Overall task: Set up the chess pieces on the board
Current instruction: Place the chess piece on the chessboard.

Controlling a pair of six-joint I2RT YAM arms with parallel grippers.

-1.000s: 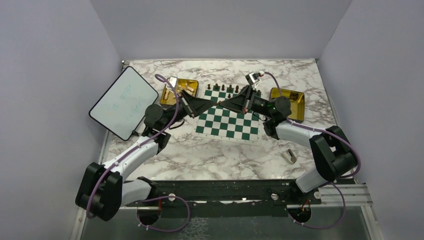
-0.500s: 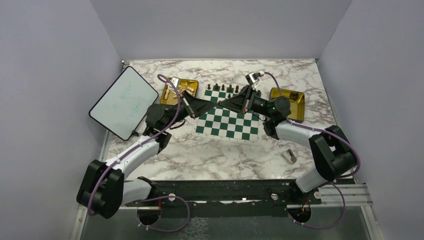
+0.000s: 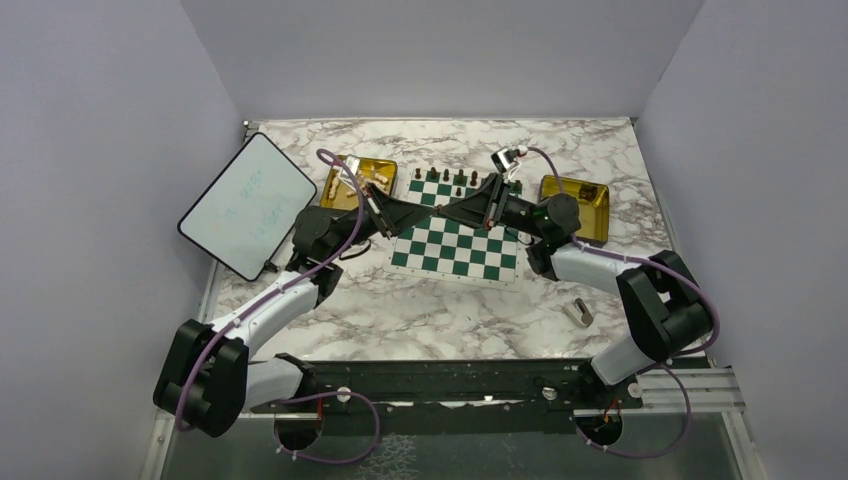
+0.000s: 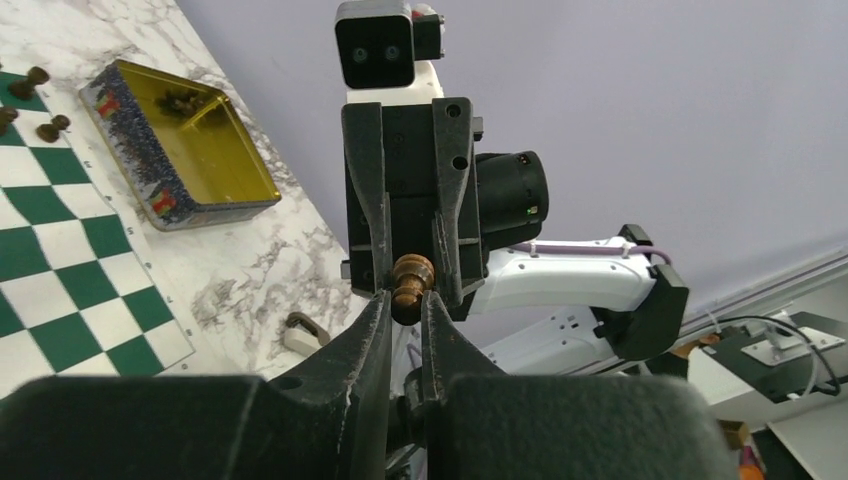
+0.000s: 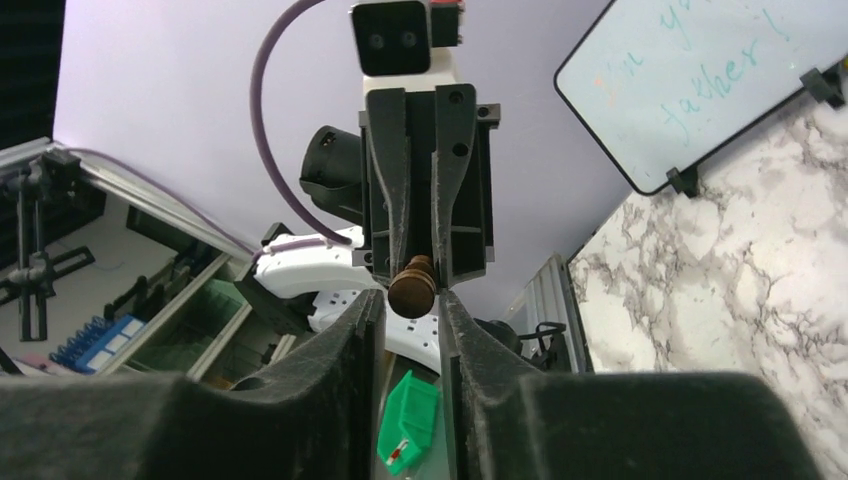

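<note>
My two grippers meet tip to tip above the far left part of the green and white board (image 3: 455,245). My left gripper (image 3: 432,207) (image 4: 405,298) is shut on the narrow end of a brown chess piece (image 4: 411,283) (image 5: 412,285). My right gripper (image 3: 448,207) (image 5: 412,300) straddles the piece's wide end, with a thin gap on each side, so it is slightly open. Several dark pieces (image 3: 445,177) stand on the board's far rows, and some also show in the left wrist view (image 4: 30,85).
A gold tray (image 3: 350,168) with pale pieces sits left of the board. Another gold tray (image 3: 590,215) (image 4: 240,180) with dark pieces sits to its right. A whiteboard with handwriting stands far left. A small grey-beige block (image 3: 578,312) (image 4: 300,335) lies at the near right.
Both grippers stay joined at the piece above the board. The left arm has shifted slightly forward; otherwise nothing visibly moves.
</note>
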